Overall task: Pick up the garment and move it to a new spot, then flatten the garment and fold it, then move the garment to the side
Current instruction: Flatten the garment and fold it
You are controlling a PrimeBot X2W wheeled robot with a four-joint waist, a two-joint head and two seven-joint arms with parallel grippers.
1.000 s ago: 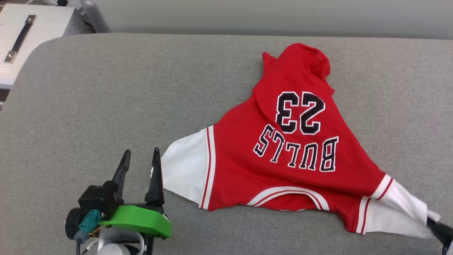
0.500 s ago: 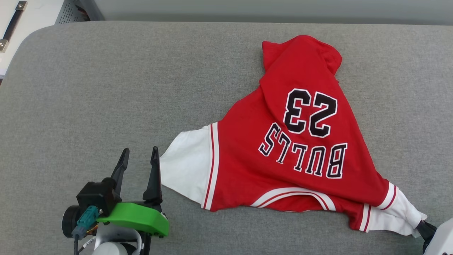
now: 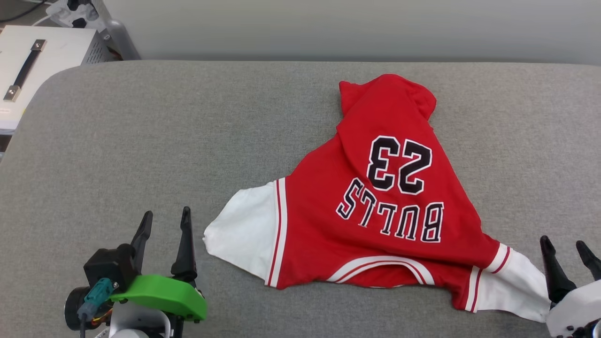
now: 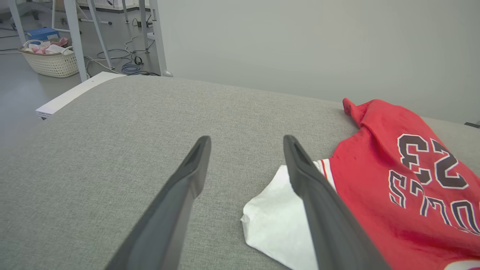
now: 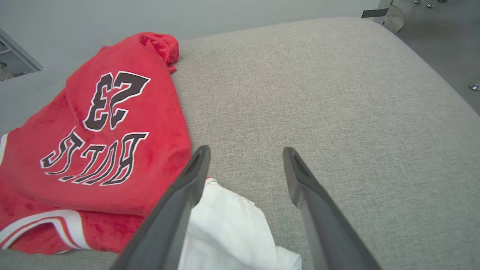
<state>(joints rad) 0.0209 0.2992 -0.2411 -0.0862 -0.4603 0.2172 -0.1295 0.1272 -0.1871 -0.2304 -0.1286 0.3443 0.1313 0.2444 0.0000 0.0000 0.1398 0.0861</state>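
The red garment [image 3: 385, 206] with black "23" and "BULLS" lies on the grey padded table [image 3: 188, 141], collar toward me, its far end bunched into a point. Both white sleeves spread sideways. My left gripper [image 3: 166, 218] stands open just left of the left white sleeve [image 3: 242, 234], touching nothing. In the left wrist view that gripper [image 4: 245, 140] has the sleeve [image 4: 277, 225] under its right finger. My right gripper [image 3: 566, 244] is open at the lower right, beside the right white sleeve [image 3: 512, 281]. In the right wrist view the gripper [image 5: 245, 150] hangs over the sleeve [image 5: 228, 228].
A white case with a black handle [image 3: 28, 70] stands off the table's far left corner. A basket [image 4: 50, 60], cables and table legs are on the floor beyond. A grey wall runs behind the table. Bare grey surface [image 3: 141, 141] stretches left of the garment.
My right gripper has let go of the right sleeve and now stands open beside it. The left gripper has drawn back slightly from the left sleeve. The head camera has shifted.
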